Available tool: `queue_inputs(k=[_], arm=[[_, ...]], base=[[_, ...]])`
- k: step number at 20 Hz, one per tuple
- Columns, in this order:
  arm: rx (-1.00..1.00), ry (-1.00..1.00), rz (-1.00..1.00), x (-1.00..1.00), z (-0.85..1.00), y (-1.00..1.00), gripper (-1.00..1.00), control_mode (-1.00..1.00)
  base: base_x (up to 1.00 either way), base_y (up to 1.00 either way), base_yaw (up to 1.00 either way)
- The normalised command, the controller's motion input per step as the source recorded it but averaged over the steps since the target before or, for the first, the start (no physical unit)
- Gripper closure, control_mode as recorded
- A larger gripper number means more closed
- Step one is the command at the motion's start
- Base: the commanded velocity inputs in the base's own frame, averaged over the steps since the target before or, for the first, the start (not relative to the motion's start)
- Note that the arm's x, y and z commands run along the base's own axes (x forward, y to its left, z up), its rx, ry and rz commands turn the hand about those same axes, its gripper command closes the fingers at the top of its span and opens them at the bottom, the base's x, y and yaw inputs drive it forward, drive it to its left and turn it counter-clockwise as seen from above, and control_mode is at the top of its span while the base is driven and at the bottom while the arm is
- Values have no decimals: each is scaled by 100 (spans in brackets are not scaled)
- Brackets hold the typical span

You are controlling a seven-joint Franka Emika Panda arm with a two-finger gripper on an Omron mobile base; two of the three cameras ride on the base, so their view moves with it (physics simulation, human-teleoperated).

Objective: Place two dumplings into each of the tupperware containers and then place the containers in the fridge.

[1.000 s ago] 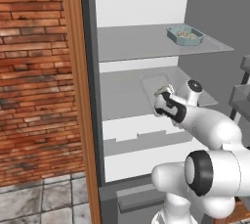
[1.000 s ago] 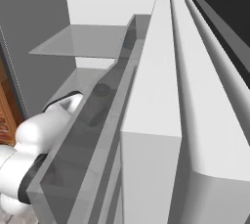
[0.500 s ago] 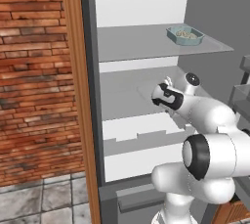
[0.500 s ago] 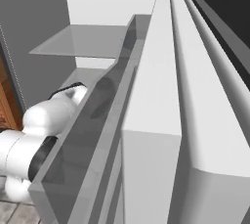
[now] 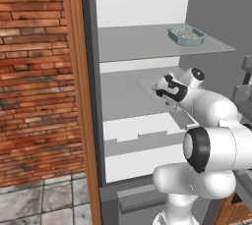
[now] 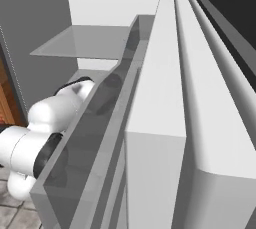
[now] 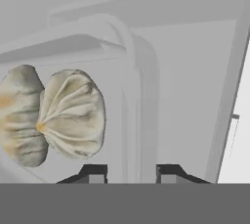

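Left base view: fridge (image 5: 147,3) open, brick wall (image 5: 32,71) to its left, tiled floor below. One teal container (image 5: 186,35) with dumplings on fridge's upper shelf. Pale container (image 5: 153,85) on middle shelf; hand (image 5: 158,90) at it, arm blocks the rest.

Right base view: fridge door shelf (image 6: 100,123) partly hides arm.

Hand view: two dumplings (image 7: 53,115) inside pale container; fingers (image 7: 95,173) straddle its rim, slightly apart, grip unclear.

Flat even rendered light, soft faint shadows, no glare, sharp focus.

My left base camera faces the open fridge (image 5: 142,47); right base camera hugs its door; hand camera sits inside.
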Motion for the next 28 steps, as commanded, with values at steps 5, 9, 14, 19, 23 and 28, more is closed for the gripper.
queue_inputs(k=[5, 9, 14, 19, 23, 28], arm=[[0, -7, 0, 8, -14, 0, 100, -100], [0, 0, 0, 1, -1, 0, -100, -100], [0, -2, 1, 0, 3, 0, -100, -100], [0, -12, 0, 0, 33, 0, -100, -100], [0, -13, 0, -41, 30, 0, -100, -100], [-1, -11, 0, -90, 39, -2, -100, -100]], base=[[0, 0, 0], [0, 0, 0], [0, 0, 0], [0, 0, 0], [0, 0, 0], [0, 0, 0]])
